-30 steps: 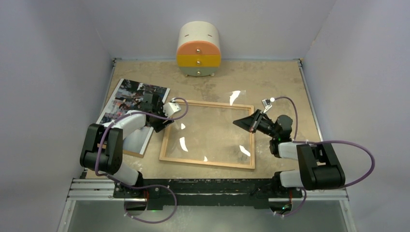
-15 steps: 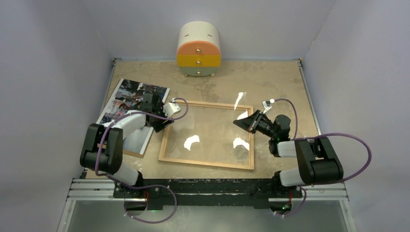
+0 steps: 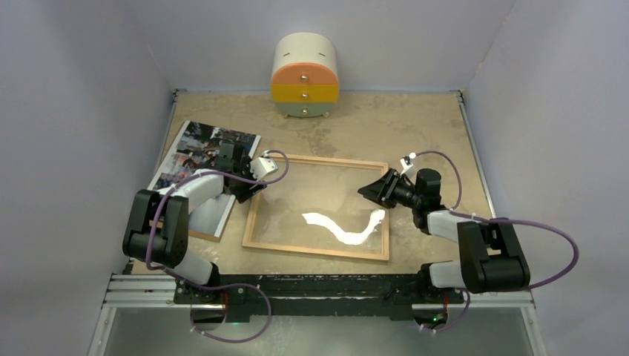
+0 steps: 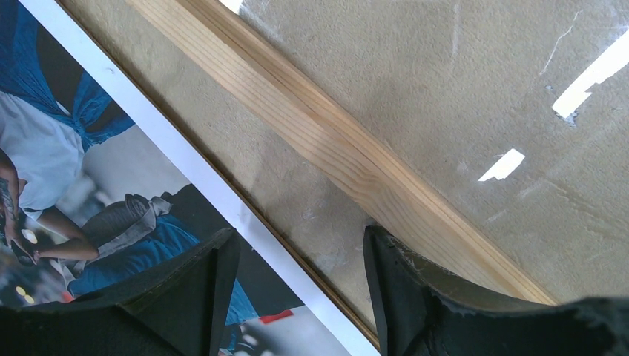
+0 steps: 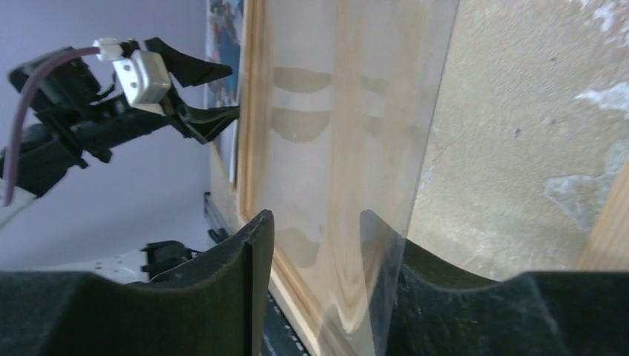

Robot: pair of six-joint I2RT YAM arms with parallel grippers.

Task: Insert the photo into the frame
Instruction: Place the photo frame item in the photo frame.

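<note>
The photo [image 3: 196,148], a glossy print in blue, white and dark tones, lies at the left of the table. The light wood frame [image 3: 319,251] lies flat in the middle. My left gripper [image 3: 237,178] is open and low over the gap between them. In the left wrist view, one finger sits over the photo [image 4: 67,148] and the other touches the frame's rail [image 4: 334,141]. My right gripper [image 3: 374,189] is open at the frame's right rail. A clear pane [image 5: 363,133] has its edge loose between the right gripper's [image 5: 315,219] fingers, close to the right one.
A round cream, orange and yellow drawer cabinet [image 3: 305,74] stands at the back centre. A thin brown backing board [image 4: 222,185] shows under the photo's white border. The clear pane [image 3: 326,200] covers the frame's opening and throws a bright glare. Grey walls close in on three sides.
My right gripper has gone from shut to open, letting go of the clear pane, which has sunk lower over the frame. The left arm has not moved.
</note>
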